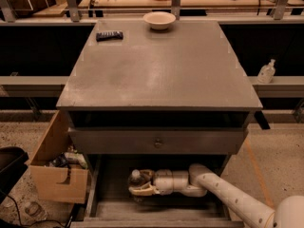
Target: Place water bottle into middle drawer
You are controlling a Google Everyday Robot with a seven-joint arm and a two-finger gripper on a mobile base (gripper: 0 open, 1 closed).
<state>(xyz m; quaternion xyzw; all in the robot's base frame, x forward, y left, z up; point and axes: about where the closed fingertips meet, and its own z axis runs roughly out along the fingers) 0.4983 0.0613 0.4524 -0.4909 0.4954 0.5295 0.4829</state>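
Observation:
The middle drawer (pixel 113 199) is pulled out low at the front of the grey cabinet, its flat floor and low walls showing. My arm reaches into it from the lower right. My gripper (pixel 140 183) is inside the drawer, left of centre, shut on the water bottle (pixel 136 176). Only the bottle's white cap and clear upper part show between the cream fingers (pixel 142 191); the rest is hidden by the gripper. I cannot tell whether the bottle touches the drawer floor.
A grey drawer front with a round knob (pixel 157 142) sits shut just above the open drawer. On the cabinet top stand a white bowl (pixel 159 19) and a black remote (pixel 109 35). A tan box (pixel 53 171) stands at the left, a small pump bottle (pixel 266 71) on the right ledge.

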